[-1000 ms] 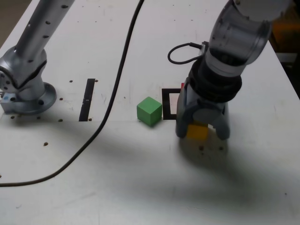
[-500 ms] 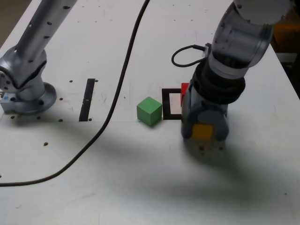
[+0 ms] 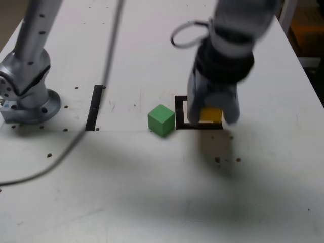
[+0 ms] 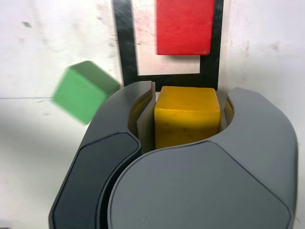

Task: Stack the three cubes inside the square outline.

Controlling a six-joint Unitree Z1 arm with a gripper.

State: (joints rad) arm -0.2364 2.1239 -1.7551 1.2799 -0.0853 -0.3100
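Your yellow cube [image 4: 187,114] is pinched between the two jaws of the tool [image 3: 211,114], lifted clear of the tabletop [image 3: 152,187] and hanging over the near edge of the square outline [image 3: 180,112]. In the exterior view you see only its front face; the jaws cover its sides, and the whole arm is smeared by motion blur, so its exact height over the outline is hard to judge. The red cube [image 4: 184,26] is hidden from the exterior view behind the tool, but the wrist view shows it lying inside the outline against the far side of the frame (its far end is cut off by the picture edge). The white centre between the red cube and the near bar of the frame is bare. The green cube [image 3: 161,120] sits on the tabletop just outside the outline, on the exterior view's left, close to the frame; whether it touches the frame you cannot tell. Farther to that side lie a straight black strip [image 3: 94,107], a blurred cable [image 3: 98,96] and the arm's base [image 3: 30,98], well apart from the cubes. The tabletop nearest the camera lies open.
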